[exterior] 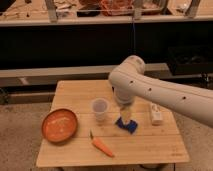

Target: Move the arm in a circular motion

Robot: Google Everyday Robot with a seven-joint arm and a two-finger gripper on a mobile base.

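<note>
The arm [165,95] is large, white and glossy with small dark dots. It reaches in from the right edge of the camera view and bends at a bulbous joint [129,70] over the back of the wooden table [75,155]. From that joint it drops to the gripper [125,114], which hangs well above a blue sponge [129,126], right of a clear plastic cup [100,109].
An orange bowl [59,125] sits at the table's left and a carrot [101,145] lies near the front. A small white box [157,114] stands at the right. A dark shelf unit [75,45] runs behind the table.
</note>
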